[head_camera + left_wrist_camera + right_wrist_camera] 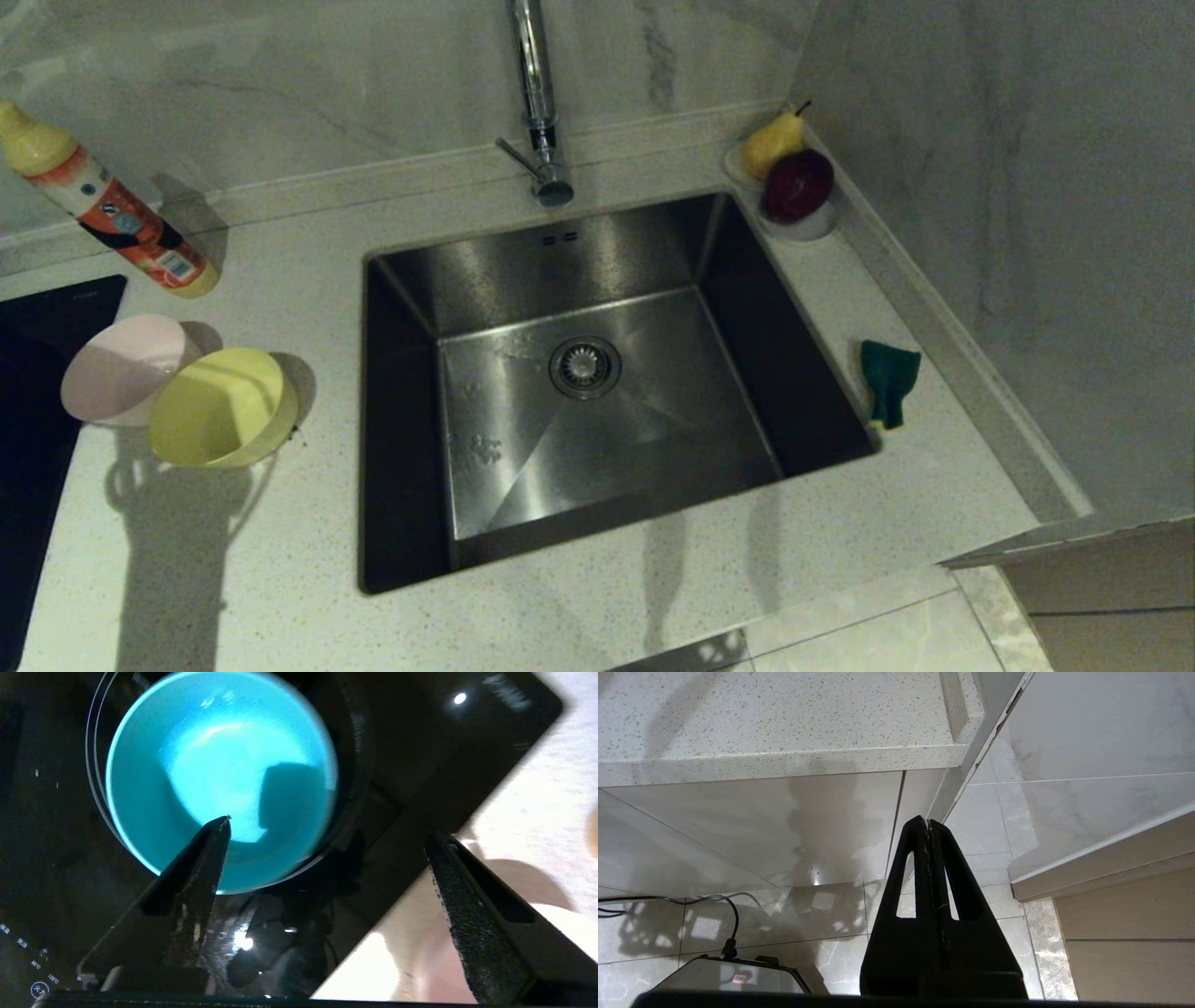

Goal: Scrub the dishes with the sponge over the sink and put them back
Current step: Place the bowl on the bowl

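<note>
The light blue bowl (210,774) stands upright on the black cooktop (420,765). My left gripper (330,826) hovers above it, open wide, with one fingertip (219,830) over the bowl's near rim and nothing between the fingers. The pink bowl (117,369) and the yellow bowl (219,406) sit upright and touching on the counter left of the sink (485,280). The sponge (889,378), dark green side up, lies on the counter right of the sink. My right gripper (928,822) is shut on nothing, parked below the counter edge. Neither gripper shows in the head view.
A tall chrome tap (537,93) rises behind the sink, and a round drain strainer (584,366) sits in its floor. A yellow-capped bottle (112,210) stands at the back left. A white dish (808,224) with a pear and a red fruit stands at the back right.
</note>
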